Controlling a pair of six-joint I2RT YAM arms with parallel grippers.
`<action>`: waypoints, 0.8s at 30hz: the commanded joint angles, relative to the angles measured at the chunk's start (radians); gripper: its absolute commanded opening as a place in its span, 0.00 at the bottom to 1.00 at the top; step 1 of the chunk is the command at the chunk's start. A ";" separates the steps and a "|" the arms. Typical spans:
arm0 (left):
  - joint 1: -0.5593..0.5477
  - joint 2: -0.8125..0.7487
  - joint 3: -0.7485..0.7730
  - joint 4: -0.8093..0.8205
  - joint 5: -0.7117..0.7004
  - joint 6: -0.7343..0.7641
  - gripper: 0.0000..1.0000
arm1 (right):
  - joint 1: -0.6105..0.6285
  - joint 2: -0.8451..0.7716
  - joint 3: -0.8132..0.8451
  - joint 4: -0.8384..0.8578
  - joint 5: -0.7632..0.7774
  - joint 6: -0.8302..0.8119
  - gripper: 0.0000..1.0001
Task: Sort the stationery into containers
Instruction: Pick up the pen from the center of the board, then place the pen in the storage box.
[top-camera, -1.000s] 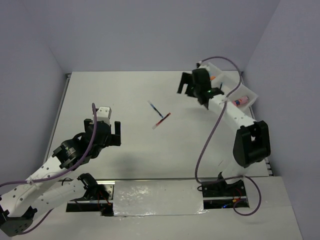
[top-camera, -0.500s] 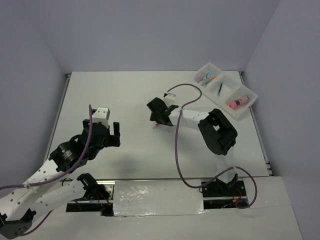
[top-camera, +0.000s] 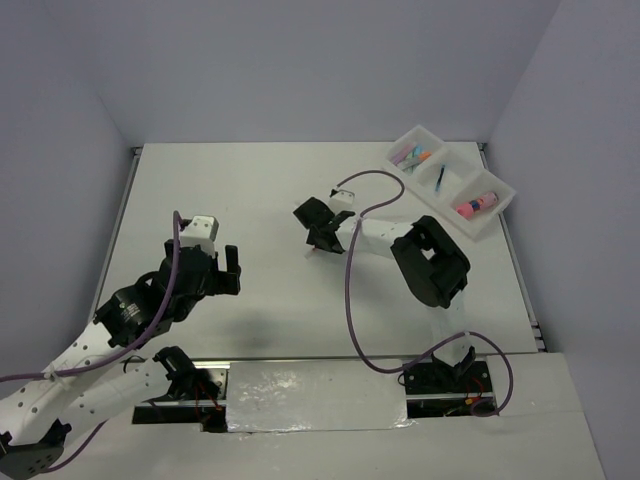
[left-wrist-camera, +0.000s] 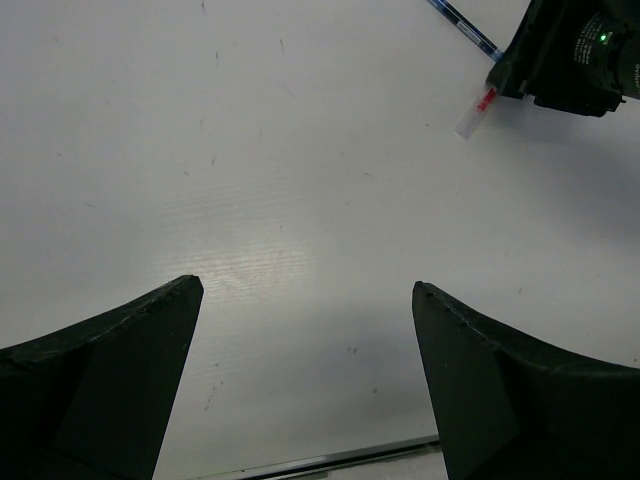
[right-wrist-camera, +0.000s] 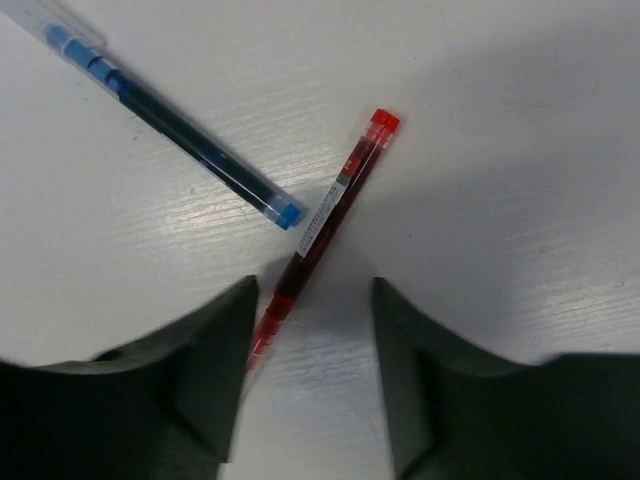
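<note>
A thin red pen (right-wrist-camera: 330, 205) lies on the white table, its lower end between the fingers of my right gripper (right-wrist-camera: 313, 290). That end lies close against the left finger. The jaws are partly closed with a gap still showing, so nothing is gripped. A blue pen (right-wrist-camera: 170, 120) lies just beyond, its tip near the red pen. From above, my right gripper (top-camera: 320, 228) is low over both pens at the table's middle. The white tray (top-camera: 467, 159) at the back right holds highlighters (top-camera: 412, 155), a blue pen (top-camera: 440, 178) and a pink marker (top-camera: 477, 204). My left gripper (left-wrist-camera: 305, 290) hangs open over bare table.
The left wrist view shows the red pen's end (left-wrist-camera: 474, 112) and the right gripper's black body (left-wrist-camera: 570, 55) at the top right. The right arm's purple cable (top-camera: 350, 290) loops over the table. Walls close in the back and both sides.
My right arm has swung from the tray to the pens at the table's middle and lowered over the red pen, its jaws narrowing. My left arm has barely shifted.
</note>
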 joint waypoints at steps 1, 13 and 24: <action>0.004 -0.005 -0.002 0.043 0.011 0.027 0.99 | -0.019 0.017 -0.018 -0.002 -0.015 -0.029 0.48; 0.004 0.001 -0.002 0.042 0.011 0.026 0.99 | -0.109 -0.287 -0.296 0.001 0.008 -0.082 0.03; 0.005 0.012 0.001 0.037 0.003 0.023 0.99 | -0.497 -0.370 -0.213 0.127 -0.118 -0.556 0.07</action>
